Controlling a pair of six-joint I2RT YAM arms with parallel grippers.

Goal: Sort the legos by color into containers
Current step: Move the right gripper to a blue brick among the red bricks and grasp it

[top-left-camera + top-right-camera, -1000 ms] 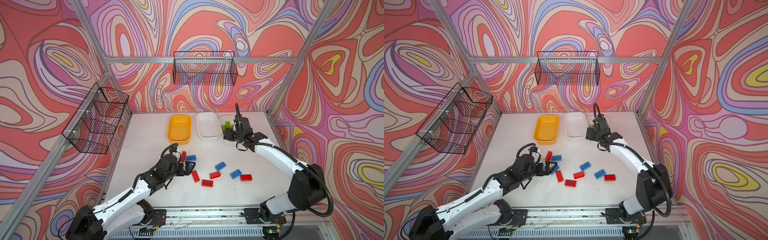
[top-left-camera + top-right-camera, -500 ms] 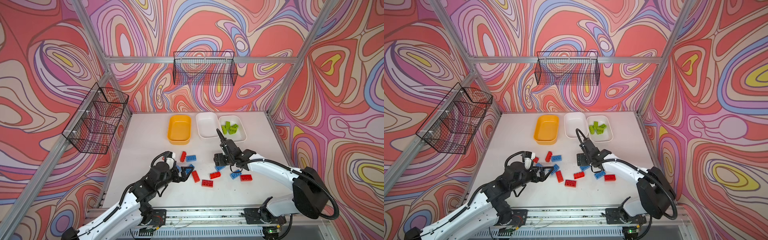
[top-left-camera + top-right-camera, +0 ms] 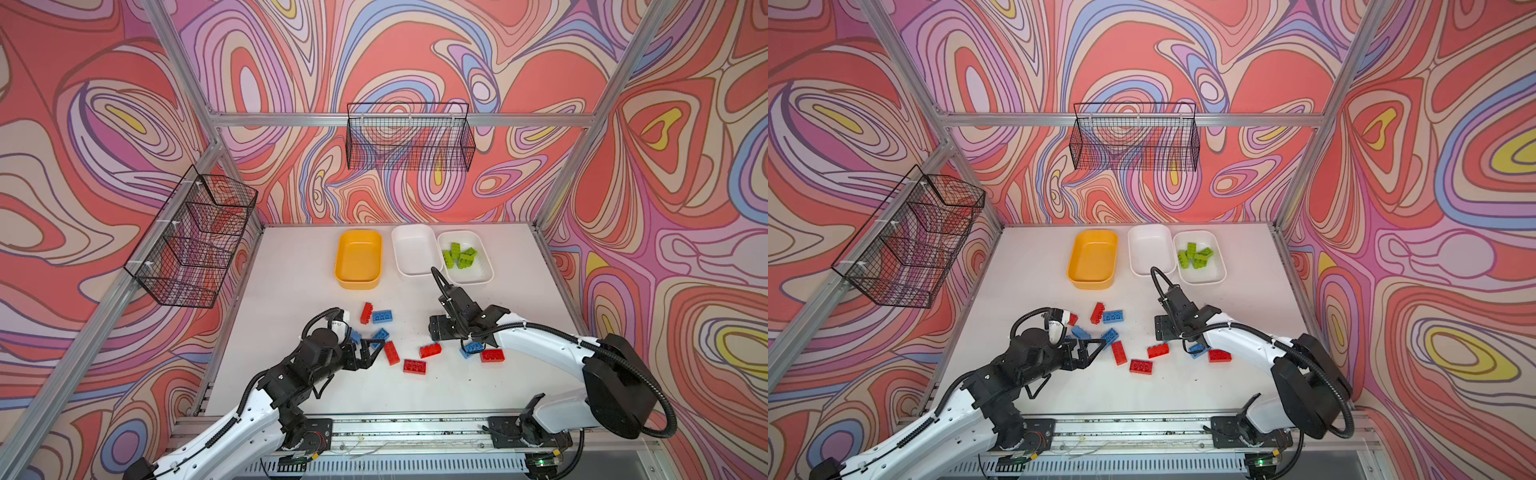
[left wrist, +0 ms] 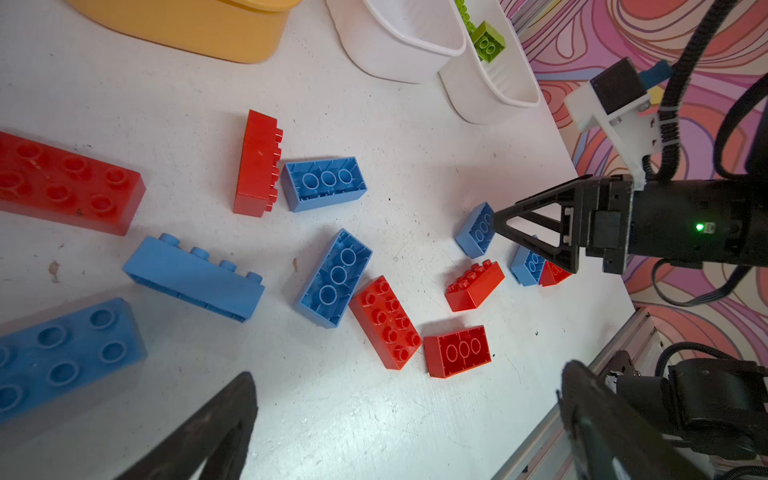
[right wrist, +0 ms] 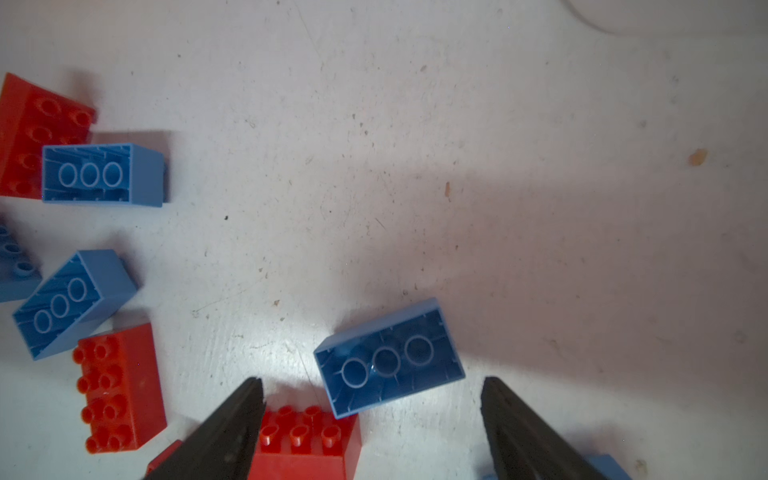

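Hanging over the table point(image 3: 415, 399) with the right gripper point(image 5: 372, 381) spread wide and gripping nothing, upside-down blue lego point(image 5: 388, 359) lying between the tips and a bit ahead, studded red lego point(image 5: 305, 440) just beside it. Same deal with the left gripper point(image 3: 372, 352): gaping wide, empty, tips just beside a long blue lego point(image 3: 390, 352). Green legos point(image 3: 459, 255) sitting in the rightmost white tub point(image 3: 478, 270), well apart from both

Six red legos point(image 4: 386, 322), six blue legos point(image 4: 334, 278), several green legos point(image 3: 459, 255); three tubs point(image 3: 358, 283); two baskets point(image 3: 409, 137).
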